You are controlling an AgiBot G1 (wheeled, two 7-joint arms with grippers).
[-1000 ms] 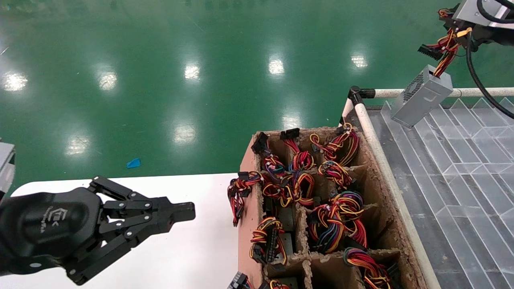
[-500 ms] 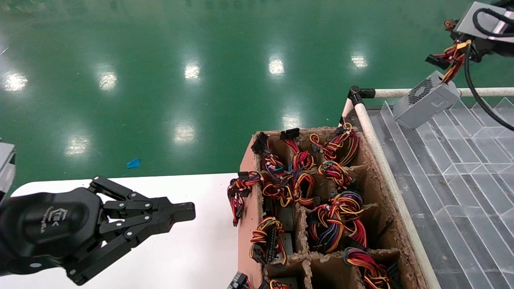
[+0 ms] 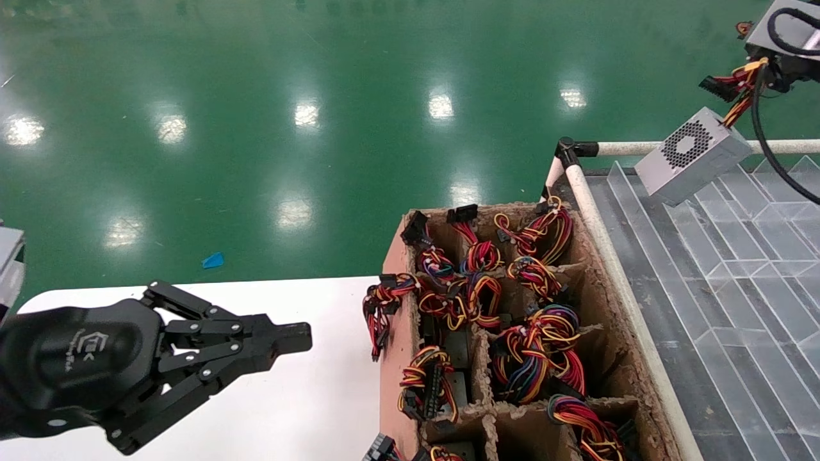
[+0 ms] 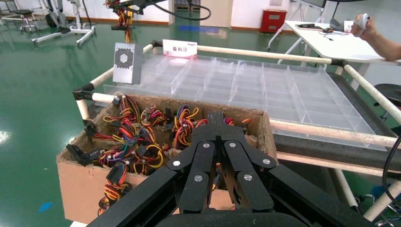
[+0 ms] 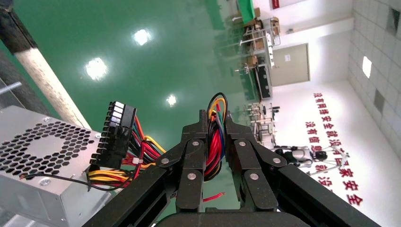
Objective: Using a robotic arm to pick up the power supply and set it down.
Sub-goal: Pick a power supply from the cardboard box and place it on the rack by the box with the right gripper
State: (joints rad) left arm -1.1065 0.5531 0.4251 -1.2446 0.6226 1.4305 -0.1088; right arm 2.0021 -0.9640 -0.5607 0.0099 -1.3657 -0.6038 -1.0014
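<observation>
The power supply (image 3: 692,153) is a silver-grey box with a round fan grille. It hangs by its red, yellow and black wires (image 3: 737,96) above the far corner of the clear tray (image 3: 737,256). The robotic arm, my right one (image 3: 791,29), reaches in at the top right. In the right wrist view my right gripper (image 5: 216,120) is shut on the wire bundle (image 5: 215,142), with the power supply (image 5: 42,161) dangling beside it. The left wrist view shows the power supply (image 4: 125,63) far off. My left gripper (image 3: 295,336) is parked, shut and empty, over the white table (image 3: 307,410).
A cardboard box (image 3: 392,371) with dividers holds several more coloured wire bundles (image 3: 532,352) between the table and the tray. A white pipe rail (image 3: 605,237) frames the tray's edge. Green floor lies beyond.
The right arm has carried the hanging power supply to the right and slightly up. The box has swung so its fan grille now faces the head camera. The left arm has not moved.
</observation>
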